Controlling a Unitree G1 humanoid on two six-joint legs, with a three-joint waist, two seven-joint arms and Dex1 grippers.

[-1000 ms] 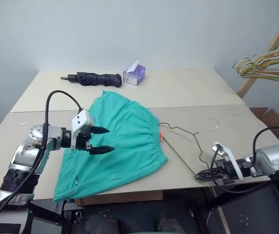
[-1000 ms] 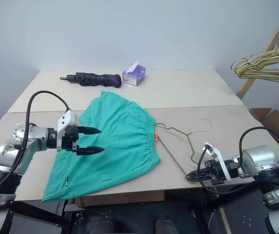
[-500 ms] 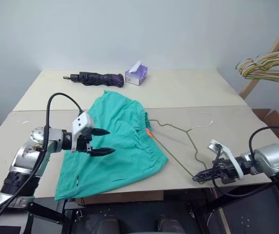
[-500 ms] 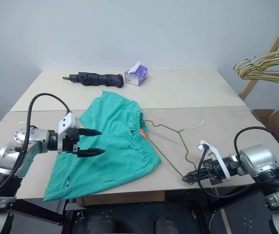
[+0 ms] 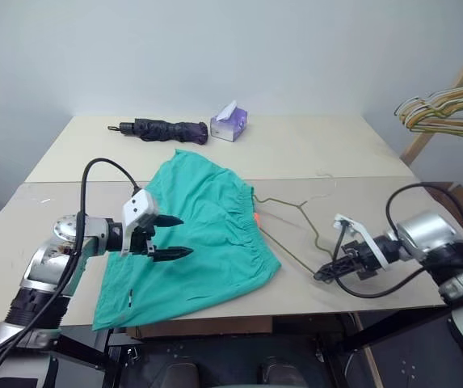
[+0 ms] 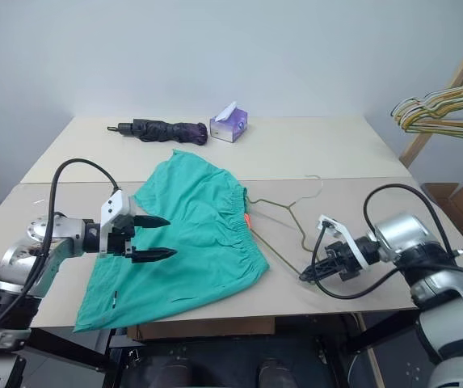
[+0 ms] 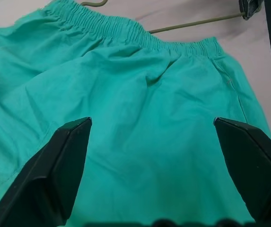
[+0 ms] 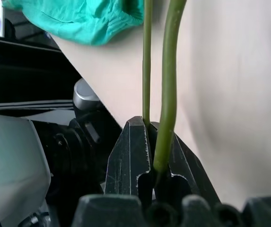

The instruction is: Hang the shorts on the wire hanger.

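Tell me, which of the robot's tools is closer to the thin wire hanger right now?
Right. The right tool is shut on the wire hanger at its near corner; the left tool hangs open over the shorts.

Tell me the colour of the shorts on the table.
Teal-green shorts, clearest in the left wrist view.

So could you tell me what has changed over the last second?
The right gripper, jaws shut on the wire hanger, has moved in from the table's near edge, swinging the hanger so its hook end moved farther back. The left gripper stays open over the shorts, which lie where they were.
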